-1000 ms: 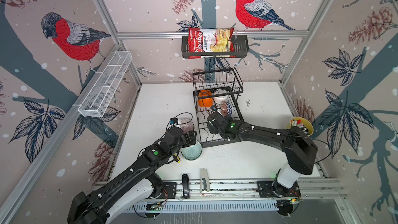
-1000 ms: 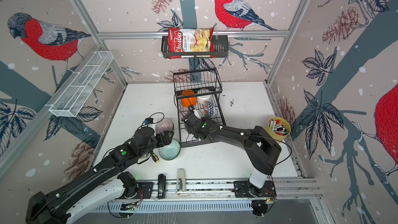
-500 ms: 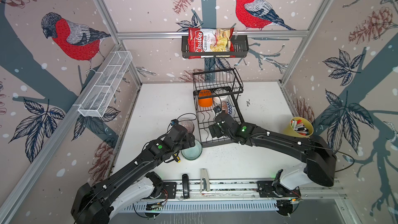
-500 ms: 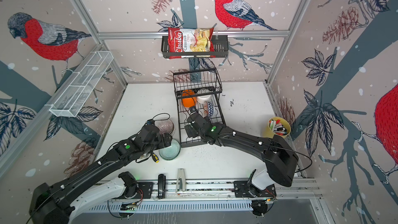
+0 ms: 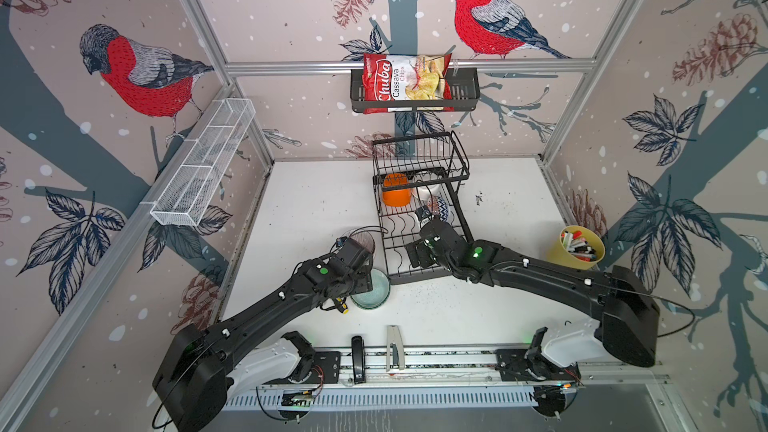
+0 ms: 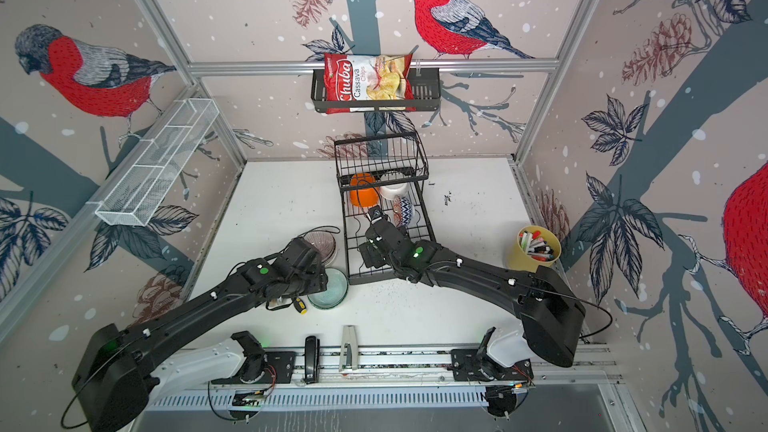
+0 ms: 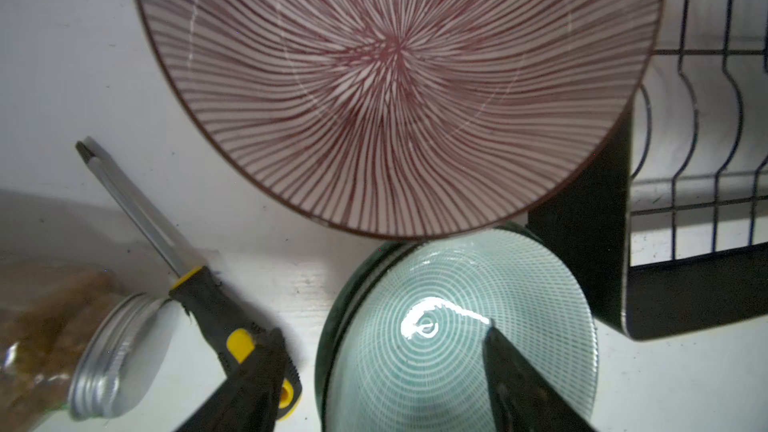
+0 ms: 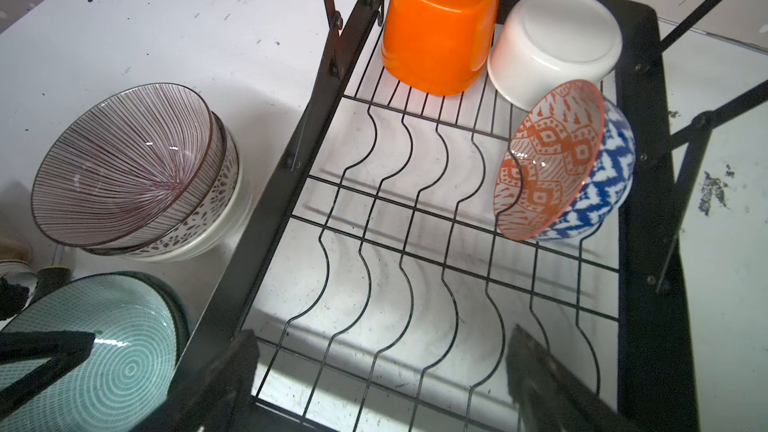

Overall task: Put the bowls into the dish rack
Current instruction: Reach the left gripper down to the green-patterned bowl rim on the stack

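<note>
White tabletop (image 5: 316, 201) inside a booth papered with red-breasted birds. The rack (image 8: 266, 218) stands mid-table. An orange bowl (image 8: 440, 22), a white bowl (image 8: 557, 39) and a patterned bowl (image 8: 552, 160) already sit on its lower tray. Two stacks wait on the table just left of it, one topped by a striped bowl (image 7: 395, 76), the other by a green bowl (image 7: 395, 367). The left gripper (image 7: 382, 328) is partly open and holds nothing; its jaws straddle the green bowl's rim, one finger inside. The right gripper (image 8: 382, 332) hangs wide open and empty over bare tray wires. The step in hand looks like picking up the green bowl. Next, the jaws must pinch the rim firmly and lift clear of the screwdriver (image 7: 208, 297). Compared with a second ago, the left gripper has come lower and the right one has risen.
</note>
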Controlling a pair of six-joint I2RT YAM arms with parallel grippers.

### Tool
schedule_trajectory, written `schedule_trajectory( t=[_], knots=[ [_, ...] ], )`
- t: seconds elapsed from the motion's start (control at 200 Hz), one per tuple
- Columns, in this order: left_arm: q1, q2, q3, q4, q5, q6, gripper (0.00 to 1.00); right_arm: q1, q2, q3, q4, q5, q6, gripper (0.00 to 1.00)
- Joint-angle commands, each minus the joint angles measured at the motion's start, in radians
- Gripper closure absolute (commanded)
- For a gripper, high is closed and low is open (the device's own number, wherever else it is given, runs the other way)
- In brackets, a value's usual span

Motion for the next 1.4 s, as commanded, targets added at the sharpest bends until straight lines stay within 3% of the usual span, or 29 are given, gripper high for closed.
schedule_trajectory(
  t=[0.0, 0.22, 0.67, 0.905, 1.396],
  knots=[
    [0.000, 0.025, 0.009, -0.034, 0.024, 0.006, 0.33, 0.002, 0.001, -0.007, 0.022, 0.004, 0.010, 0.06],
    [0.000, 0.068, 0.009, -0.020, 0.059, 0.006, 0.45, 0.003, 0.016, -0.013, 0.025, 0.000, -0.001, 0.06],
    [0.001, 0.047, 0.052, -0.074, 0.028, 0.011, 0.49, 0.003, 0.052, -0.021, 0.043, -0.013, 0.005, 0.06],
    [-0.001, 0.044, 0.051, -0.088, 0.030, 0.010, 0.63, 0.002, 0.060, -0.028, 0.050, -0.019, 0.004, 0.07],
    [-0.001, 0.053, 0.036, -0.095, 0.015, 0.013, 0.78, 0.006, 0.076, -0.032, 0.057, -0.027, 0.006, 0.07]
  ],
)
